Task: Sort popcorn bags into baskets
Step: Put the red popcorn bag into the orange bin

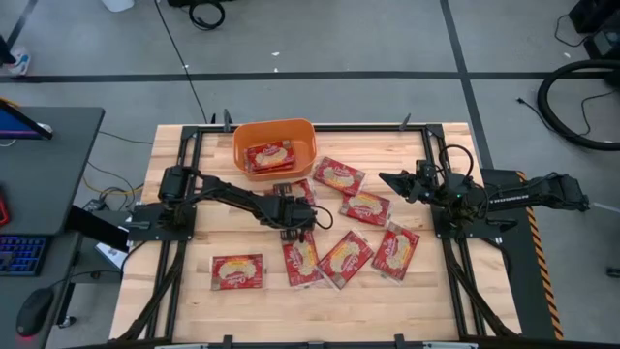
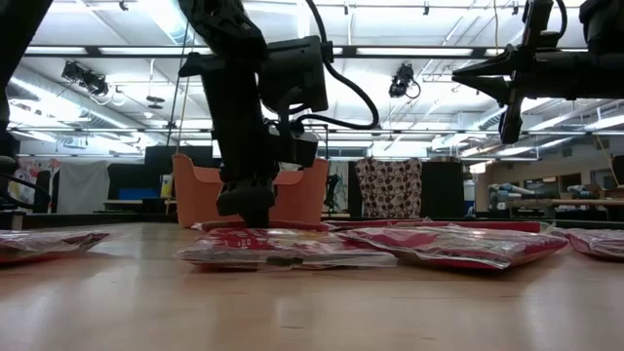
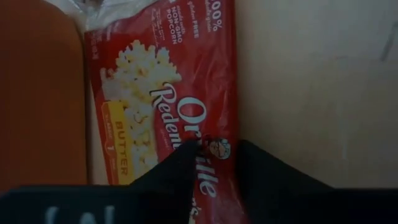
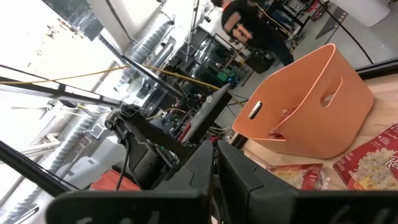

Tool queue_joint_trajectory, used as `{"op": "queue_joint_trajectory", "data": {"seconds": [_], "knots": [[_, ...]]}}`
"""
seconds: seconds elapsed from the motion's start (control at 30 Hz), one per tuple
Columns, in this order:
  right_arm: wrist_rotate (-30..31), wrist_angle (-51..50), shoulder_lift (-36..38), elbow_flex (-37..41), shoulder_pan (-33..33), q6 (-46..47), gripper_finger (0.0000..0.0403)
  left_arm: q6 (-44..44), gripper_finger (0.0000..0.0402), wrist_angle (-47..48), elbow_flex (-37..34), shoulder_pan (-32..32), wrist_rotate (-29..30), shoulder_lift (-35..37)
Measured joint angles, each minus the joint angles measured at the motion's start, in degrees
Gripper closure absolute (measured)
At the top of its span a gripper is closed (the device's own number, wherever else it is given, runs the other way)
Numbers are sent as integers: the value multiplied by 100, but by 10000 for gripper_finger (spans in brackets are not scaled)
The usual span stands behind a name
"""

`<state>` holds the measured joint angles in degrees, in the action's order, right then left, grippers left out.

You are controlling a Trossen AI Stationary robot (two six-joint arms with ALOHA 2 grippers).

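Several flat red popcorn bags lie on the wooden table: [image 1: 337, 175], [image 1: 365, 206], [image 1: 396, 250], [image 1: 346, 258], [image 1: 237, 271]. More bags lie inside the orange basket [image 1: 305, 131] at the far edge. My left gripper [image 1: 296, 223] is down at mid-table, closing on a popcorn bag [image 1: 301, 260] [image 3: 161, 99]; in the low view its gripper [image 2: 255, 216] meets that bag [image 2: 292, 252]. My right gripper [image 1: 392, 179] [image 2: 509, 122] hovers shut, high above the bags on the right, touching nothing. My left gripper comes from above, pointing down, and its two fingers [image 3: 177, 171] stand close together on the bag's printed face [image 3: 214, 155], near one long edge by the lettering. A strip of the wrapper shows between them. The bag lies flat on the table.
An orange surface [image 3: 37, 93] fills one side of the left wrist view, next to the bag. Another bag [image 1: 295, 191] lies just past the left gripper's fingertips. Bare wood is free at the table's near edge [image 1: 320, 320] and its left part [image 1: 174, 252]. A person shows far off in the room [image 4: 245, 25].
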<state>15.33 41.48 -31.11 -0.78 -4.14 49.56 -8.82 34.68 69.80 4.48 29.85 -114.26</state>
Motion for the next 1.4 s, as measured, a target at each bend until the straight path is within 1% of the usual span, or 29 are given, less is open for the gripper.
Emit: {"op": "queue_joint_trajectory", "data": {"seconds": [0.13, 0.27, 0.4, 0.53, 0.8, 0.9, 1.0, 1.07, 1.17, 1.27, 1.4], "knots": [[0, 2, 0, 0, 0, 38, 375, 2, 344, 70, 2, -40, -21, 2], [0, 0, 0, 0, 0, 40, 375, -2, 382, 179, 7, -86, -228, 75], [0, 1, 0, 0, 0, 25, 375, 2, 383, 345, -17, -93, -590, 332], [0, 30, 0, 0, 0, -49, 375, 0, 383, 543, -15, -81, -894, 782], [4, 46, 0, 0, -5, -188, 375, 49, 383, 1210, -7, -128, -701, 2002], [7, 46, 0, 0, -13, -225, 375, 42, 383, 1552, 63, -243, -473, 2428], [47, 47, -2, 0, -14, -304, 375, 103, 383, 1947, 338, -396, -108, 2700], [139, 52, -17, 0, -15, -315, 375, 345, 383, 2025, 508, -526, 127, 2846], [288, 94, -53, -2, -17, -325, 375, 978, 383, 1953, 693, -820, 315, 2894], [369, 116, -83, -2, -22, -345, 375, 1566, 383, 1863, 702, -1192, 208, 2873], [321, 128, -87, -2, -22, -330, 375, 2134, 383, 1727, 702, -1713, 124, 2683]]}}
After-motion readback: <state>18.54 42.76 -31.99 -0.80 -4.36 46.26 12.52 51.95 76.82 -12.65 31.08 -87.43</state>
